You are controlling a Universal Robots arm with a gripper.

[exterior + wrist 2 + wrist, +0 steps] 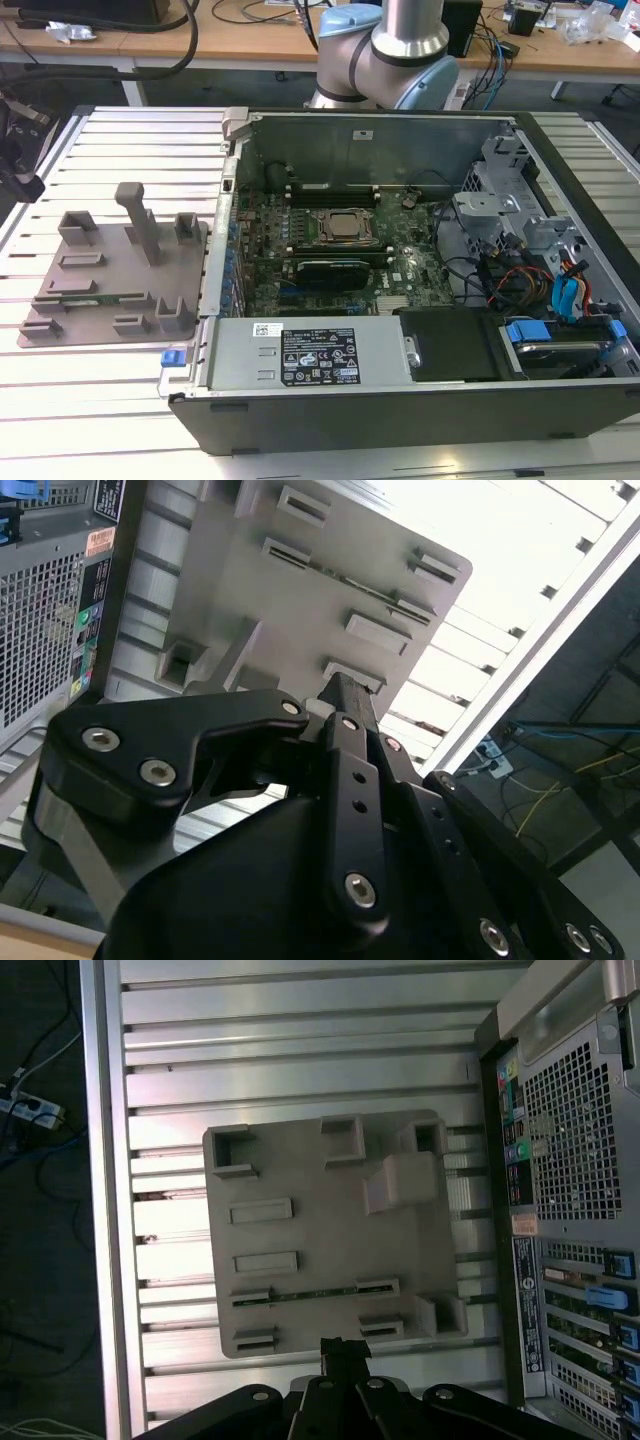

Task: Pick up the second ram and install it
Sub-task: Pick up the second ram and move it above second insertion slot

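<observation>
– second ram (pixel 300 1296), anyone spot where it's sitting?

– yep. going big to small: a slatted metal surface (pixel 120 130) carries everything. biggest thing on it is the open computer case (pixel 400 405). inside that you've got the green motherboard (pixel 410 275) with the processor socket (pixel 345 228) about in the middle. there's a silver power supply (pixel 310 352) along the near wall. a metal drive cage (pixel 500 215) with a tangle of cables (pixel 545 285) sits on the exterior view's right.

– so is it in the case?

– nope. it's on the grey fixture plate (pixel 120 270), which lies flat on the surface just beside the case, on the exterior view's left. that plate is covered in raised blocks, plus one tall post (pixel 140 220). the second ram sits edge-on between two small slotted blocks (pixel 250 1298), in a row toward the plate's near side in the exterior view. it reads as a thin green line from the exterior view and a thin dark line in the first wrist view.

– tool got hold of it?

– no. in both wrist views the tool (pixel 345 1348) hangs above the plate with its fingers pressed together and nothing between them. the tip points down near the plate edge closest to the second ram's row, but it isn't touching the second ram or the blocks.
</observation>
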